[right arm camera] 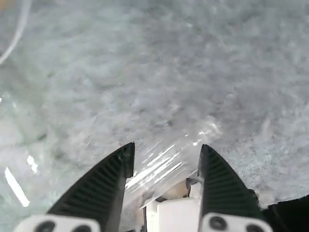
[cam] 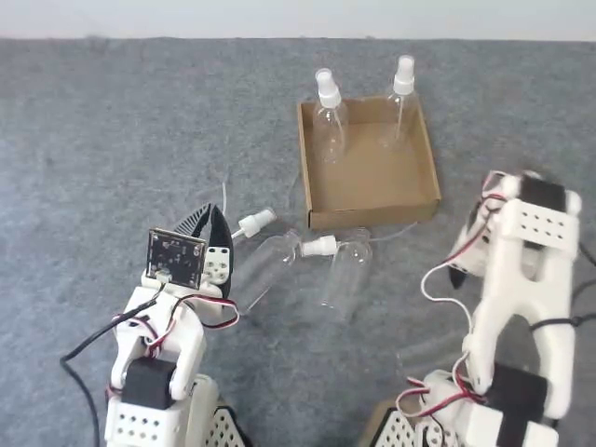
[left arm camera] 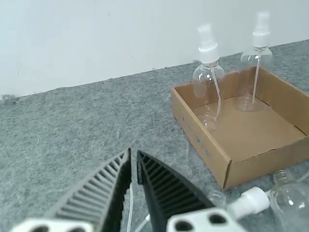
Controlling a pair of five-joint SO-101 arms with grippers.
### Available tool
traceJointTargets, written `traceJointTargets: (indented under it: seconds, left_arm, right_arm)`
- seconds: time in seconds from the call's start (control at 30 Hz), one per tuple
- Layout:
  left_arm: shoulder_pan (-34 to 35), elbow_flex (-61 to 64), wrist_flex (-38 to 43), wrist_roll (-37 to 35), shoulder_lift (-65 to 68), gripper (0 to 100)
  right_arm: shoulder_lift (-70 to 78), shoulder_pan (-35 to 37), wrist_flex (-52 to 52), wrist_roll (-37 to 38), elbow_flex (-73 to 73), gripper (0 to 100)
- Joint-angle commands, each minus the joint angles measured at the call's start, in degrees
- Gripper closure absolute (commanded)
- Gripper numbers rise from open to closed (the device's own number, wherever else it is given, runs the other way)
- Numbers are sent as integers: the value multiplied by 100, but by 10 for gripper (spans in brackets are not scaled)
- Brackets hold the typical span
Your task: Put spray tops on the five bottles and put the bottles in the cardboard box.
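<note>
The table (cam: 112, 140) is covered in grey felt, and a white wall (left arm camera: 96, 38) stands along its far edge.

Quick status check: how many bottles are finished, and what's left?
Done: two capped bottles stand in the cardboard box.
In hand: a clear bottle lies at the right end effector, grip unclear. The left end effector is shut and empty.
Left: two lying bottles by two spray tops, fit unclear. Three bottles need boxing.
</note>
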State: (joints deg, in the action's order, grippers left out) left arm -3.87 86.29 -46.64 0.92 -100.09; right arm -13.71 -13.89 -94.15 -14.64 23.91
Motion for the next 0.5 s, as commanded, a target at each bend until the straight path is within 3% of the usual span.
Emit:
traceJointTargets:
  seconds: [0.0, 0.33, 0.47]
  left_arm:
    - [-35, -48, 185, 44, -35, 988]
    - [-35, -31, 193, 44, -35, 988]
    - [-35, -31, 193, 44, -35, 988]
  right_arm:
    - [-409, -831, 435, -62, 378, 828]
    - [-1191, -1138, 558, -53, 1275, 791]
    - [-1191, -1130, 1314, -53, 1934, 793]
